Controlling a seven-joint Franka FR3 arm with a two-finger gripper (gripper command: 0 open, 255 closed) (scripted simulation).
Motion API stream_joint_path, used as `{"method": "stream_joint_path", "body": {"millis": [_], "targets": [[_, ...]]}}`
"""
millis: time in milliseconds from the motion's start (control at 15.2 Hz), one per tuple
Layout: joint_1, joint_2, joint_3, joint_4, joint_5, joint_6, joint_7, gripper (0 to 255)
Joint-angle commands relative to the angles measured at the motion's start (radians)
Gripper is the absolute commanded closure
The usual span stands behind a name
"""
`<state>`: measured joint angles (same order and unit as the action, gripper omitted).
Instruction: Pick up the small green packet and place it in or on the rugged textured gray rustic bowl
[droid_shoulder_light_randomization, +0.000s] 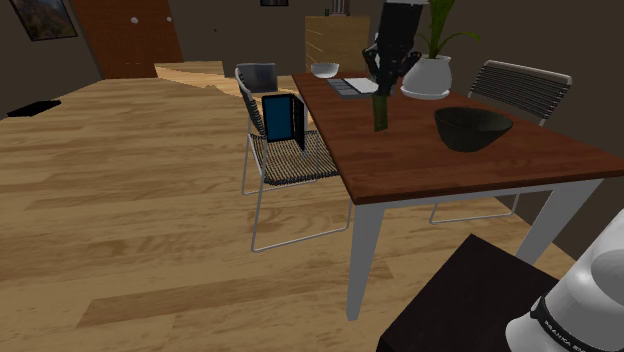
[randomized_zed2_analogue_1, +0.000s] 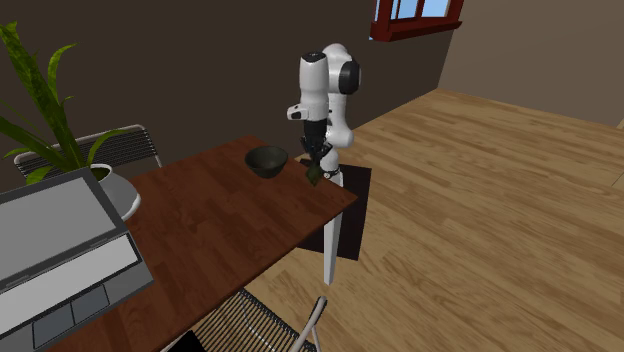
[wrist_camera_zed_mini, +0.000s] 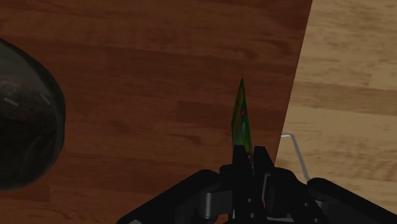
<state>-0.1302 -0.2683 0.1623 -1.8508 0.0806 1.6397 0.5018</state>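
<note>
In the shoulder view, small white lettering (droid_shoulder_light_randomization: 560, 335) runs along a black band on the white arm (droid_shoulder_light_randomization: 592, 285), far back from the gripper (wrist_camera_zed_mini: 249, 159); it is perhaps a maker's name, but too small to read

Bowl (wrist_camera_zed_mini: 25, 114) cut by wrist view's edge, packet (wrist_camera_zed_mini: 241, 118) base hidden inside tool (wrist_camera_zed_mini: 249, 156)
</note>
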Motion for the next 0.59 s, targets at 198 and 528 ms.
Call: {"method": "stream_joint_path", "body": {"millis": [198, 528], "targets": [[-0.001, 0.023, 0.000, 0.094, -0.004, -0.071, 0.005, 255], [-0.002, 0.049, 0.000, 0.190, -0.008, -0.142, 0.011, 255]]}}
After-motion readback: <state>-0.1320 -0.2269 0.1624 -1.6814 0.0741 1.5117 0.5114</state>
